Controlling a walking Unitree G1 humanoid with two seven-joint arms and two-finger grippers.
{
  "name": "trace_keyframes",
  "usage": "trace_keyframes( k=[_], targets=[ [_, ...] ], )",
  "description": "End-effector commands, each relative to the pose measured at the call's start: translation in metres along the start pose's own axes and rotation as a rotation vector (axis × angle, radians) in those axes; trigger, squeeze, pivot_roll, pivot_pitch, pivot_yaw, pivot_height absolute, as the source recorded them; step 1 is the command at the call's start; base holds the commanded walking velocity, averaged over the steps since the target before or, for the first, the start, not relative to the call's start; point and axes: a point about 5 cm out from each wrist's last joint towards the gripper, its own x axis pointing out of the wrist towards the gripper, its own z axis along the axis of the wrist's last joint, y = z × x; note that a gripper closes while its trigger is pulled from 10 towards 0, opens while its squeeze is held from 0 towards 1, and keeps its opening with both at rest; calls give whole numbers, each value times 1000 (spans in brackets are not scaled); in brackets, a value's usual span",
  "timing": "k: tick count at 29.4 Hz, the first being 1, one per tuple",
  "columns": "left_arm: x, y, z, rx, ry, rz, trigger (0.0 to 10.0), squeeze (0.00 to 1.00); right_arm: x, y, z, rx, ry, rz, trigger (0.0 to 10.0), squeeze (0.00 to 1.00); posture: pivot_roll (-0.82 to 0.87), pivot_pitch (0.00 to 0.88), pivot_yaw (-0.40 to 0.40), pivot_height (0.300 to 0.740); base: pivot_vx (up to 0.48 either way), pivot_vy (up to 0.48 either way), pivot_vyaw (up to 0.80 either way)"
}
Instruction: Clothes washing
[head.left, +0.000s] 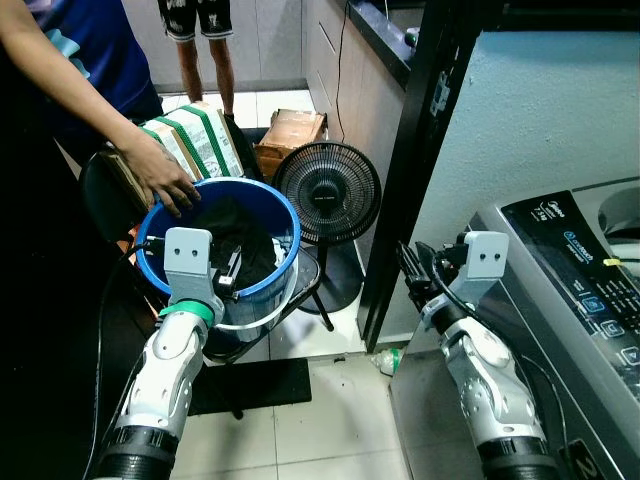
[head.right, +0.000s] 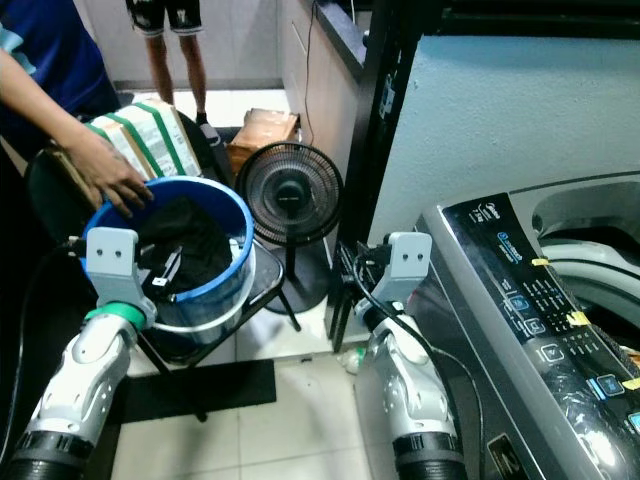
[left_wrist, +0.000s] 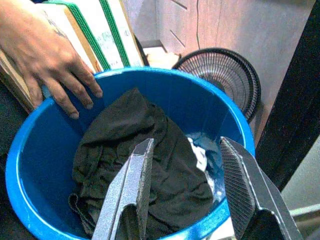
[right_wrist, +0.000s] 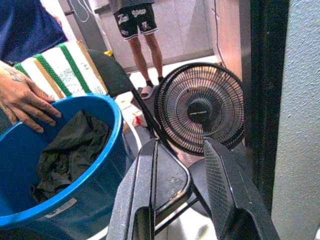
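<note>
A blue bucket (head.left: 285, 225) stands on a black chair (head.left: 305, 285) ahead on my left, holding dark clothes (left_wrist: 145, 150) with a bit of white cloth beneath. A person's hand (head.left: 165, 180) rests on its far rim. My left gripper (left_wrist: 187, 192) hangs open just above the clothes, over the bucket's near side. My right gripper (right_wrist: 182, 192) is open in the air between the bucket and the washing machine (head.right: 520, 300), which stands at my right with its drum opening (head.right: 590, 240) uncovered.
A black floor fan (head.left: 327, 192) stands behind the chair. A black vertical frame post (head.left: 415, 150) and a pale wall rise beside the machine. Boxes (head.left: 200, 140) lean behind the bucket. A second person (head.left: 200, 40) stands farther back. A dark mat (head.left: 250, 385) lies on the tiled floor.
</note>
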Motion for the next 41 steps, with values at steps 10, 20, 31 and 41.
trace_keyframes(
  k=[10, 20, 31, 41],
  targets=[
    [7, 3, 10, -81, 23, 14, 10000, 0, 10, 20, 14, 63, -63, 27, 10000, 0, -39, 63, 88, 740, 0, 0, 0],
    [8, 1, 23, -20, 10, 36, 10000, 0, 17, 27, 20, 32, -44, 102, 10000, 0, 29, 2, 35, 740, 0, 0, 0],
    [-1, 1, 21, -40, 22, 21, 10000, 0, 11, 31, 10, -39, 3, 141, 10000, 0, 26, 5, 38, 740, 72, 0, 338],
    [-3, -6, 25, -48, 8, -5, 10000, 0, 7, 32, 7, -41, 10, 157, 10000, 0, 27, 11, 37, 740, 335, 0, 640]
  ],
)
